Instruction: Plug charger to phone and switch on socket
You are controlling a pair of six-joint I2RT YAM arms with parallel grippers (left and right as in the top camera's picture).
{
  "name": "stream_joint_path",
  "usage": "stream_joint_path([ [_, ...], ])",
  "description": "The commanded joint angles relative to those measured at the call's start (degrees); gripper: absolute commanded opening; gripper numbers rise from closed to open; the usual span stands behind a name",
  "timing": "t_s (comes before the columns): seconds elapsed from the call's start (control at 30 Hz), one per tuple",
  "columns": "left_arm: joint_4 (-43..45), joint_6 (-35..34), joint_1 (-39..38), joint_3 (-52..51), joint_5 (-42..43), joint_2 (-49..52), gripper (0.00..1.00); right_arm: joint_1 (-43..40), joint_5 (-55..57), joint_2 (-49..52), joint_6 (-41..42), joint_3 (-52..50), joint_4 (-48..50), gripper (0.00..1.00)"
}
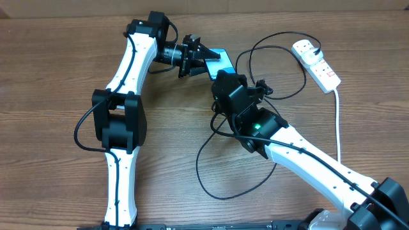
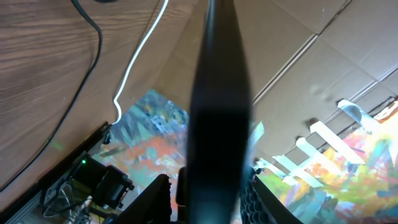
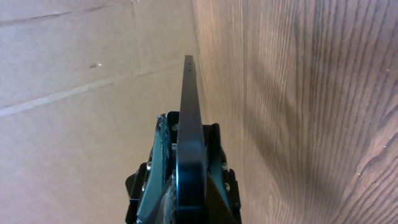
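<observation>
Cyan screen of the phone (image 1: 218, 55) showed only overhead; in the wrist views we saw its dark edge, between the open left gripper's fingers and clamped in right gripper (image 3: 188, 165).

A brown wood-grain table (image 1: 51, 76) meets plain cardboard walls (image 3: 74, 93) under even light.

A wooden table (image 1: 51, 160), cardboard wall (image 3: 74, 93) and colourful painted sheet (image 2: 149, 124).

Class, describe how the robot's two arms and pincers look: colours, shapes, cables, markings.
The left arm and right arm: white rounded links, chunky black joints, thin black cable along each. Black too: left pincer, right pincer. Green light near the right wrist.
</observation>
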Motion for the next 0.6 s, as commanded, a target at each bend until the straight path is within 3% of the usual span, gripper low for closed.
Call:
stream_joint_path([
  [0.0,0.2,-0.8,-0.1,1.3,-0.8,0.6,0.29,0.2,1.8,0.0,0.4,2.3,0.4,0.04],
  [0.57,0.3,-1.5,-0.1,1.3,-0.9,0.6,0.21,0.2,1.8,0.0,0.4,2.3,0.3,0.04],
])
